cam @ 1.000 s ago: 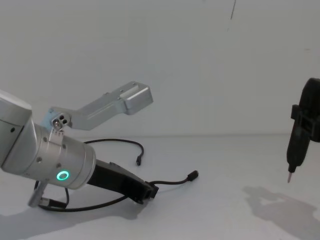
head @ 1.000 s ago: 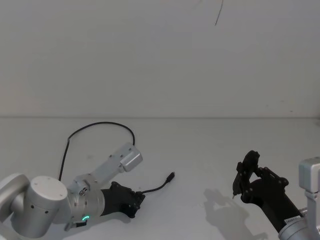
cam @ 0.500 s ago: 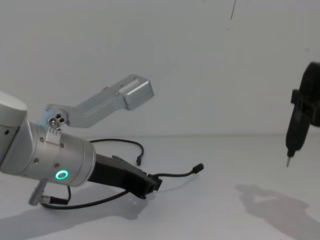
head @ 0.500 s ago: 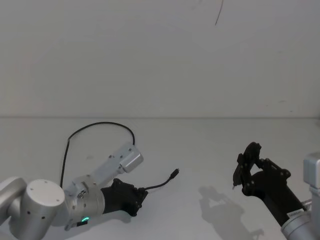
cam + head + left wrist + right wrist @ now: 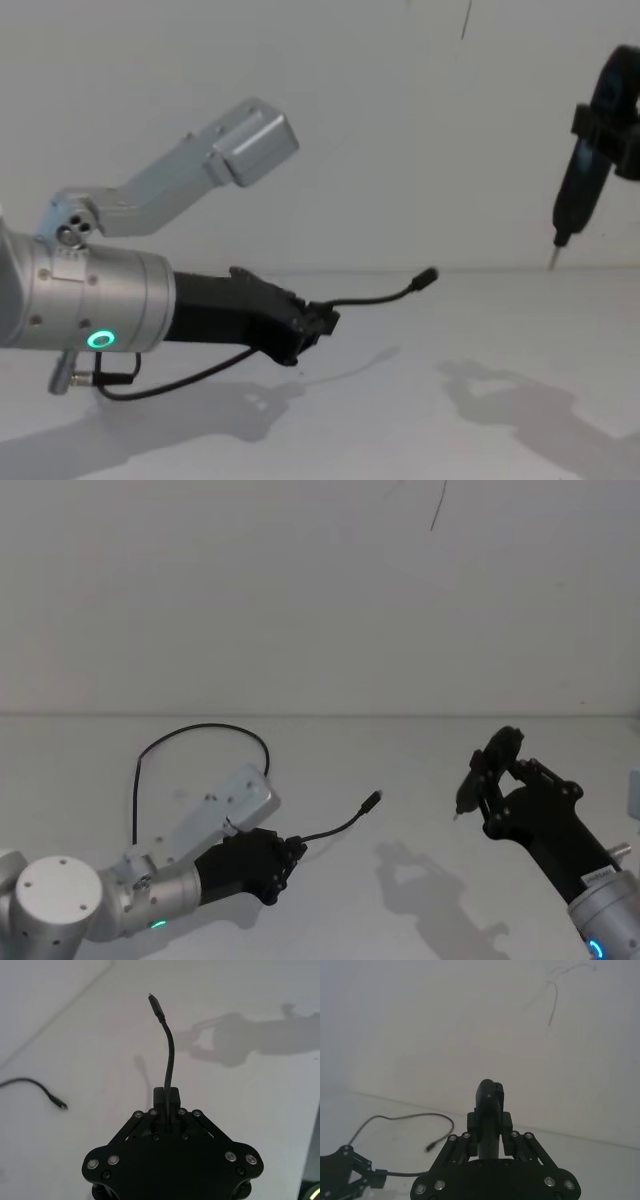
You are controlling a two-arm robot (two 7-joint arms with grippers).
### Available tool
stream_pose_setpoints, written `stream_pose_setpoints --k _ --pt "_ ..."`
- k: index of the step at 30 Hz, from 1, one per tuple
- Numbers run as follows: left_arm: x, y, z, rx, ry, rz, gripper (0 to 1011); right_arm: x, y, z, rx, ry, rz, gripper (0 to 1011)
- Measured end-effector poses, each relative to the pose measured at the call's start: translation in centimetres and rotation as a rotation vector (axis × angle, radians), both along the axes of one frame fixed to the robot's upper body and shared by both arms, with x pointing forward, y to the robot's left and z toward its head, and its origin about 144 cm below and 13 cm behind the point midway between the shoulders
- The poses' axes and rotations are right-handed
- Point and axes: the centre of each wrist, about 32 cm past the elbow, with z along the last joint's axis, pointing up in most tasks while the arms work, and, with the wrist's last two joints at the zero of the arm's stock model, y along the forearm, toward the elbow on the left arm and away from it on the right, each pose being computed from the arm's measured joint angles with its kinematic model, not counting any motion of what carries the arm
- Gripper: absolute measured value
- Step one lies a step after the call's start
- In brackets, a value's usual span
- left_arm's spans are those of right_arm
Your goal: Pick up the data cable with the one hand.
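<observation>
Rising since half a second ago, the black angular two-fingered left gripper point(image 5: 289, 852) has carried its catch up and forward. The small dark plug point(image 5: 372, 799) at the held end now sits higher and farther toward 2 o'clock in the head view. From the chest, the gripper point(image 5: 320, 322) hangs well above the white table point(image 5: 430, 420), with its shadow lying apart beneath it.

Its jaws are closed tight on the long thin black data cable point(image 5: 335, 831), pinching it a short way behind that plug. In the left wrist view the free end of the cable point(image 5: 170, 1055) stands out stiffly from between them. The rest of the cable trails back under the arm and loops across the table toward 10 o'clock from the gripper, so much of it lies flat.

The slim black right gripper point(image 5: 487, 783), at 4 o'clock in the head view, has lifted too. It is clamped on a long black pen-shaped tool with a thin silver tip point(image 5: 578, 190) and takes no part in the pick.

The grasp looks made and the lift is under way. The next move, as I judge it, is a steady rise that draws the slack loop and far plug off the table. The grip must stay firm, because so thin a cable could slide through the jaws or catch beneath the arm.
</observation>
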Motion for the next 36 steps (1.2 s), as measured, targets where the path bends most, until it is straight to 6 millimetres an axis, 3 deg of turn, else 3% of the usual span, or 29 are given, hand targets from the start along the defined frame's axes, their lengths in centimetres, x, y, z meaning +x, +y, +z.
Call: stream_pose_setpoints --k 20,36 --pt "-1.6 1.5 0.3 -0.057 -0.155 -0.090 42 2.6 0.4 1.3 0.103 -0.055 0.120 263" --pt "-1.9 1.8 0.4 -0.068 -0.183 -0.106 41 3.2 0.9 1.8 0.136 -0.066 0.170 263"
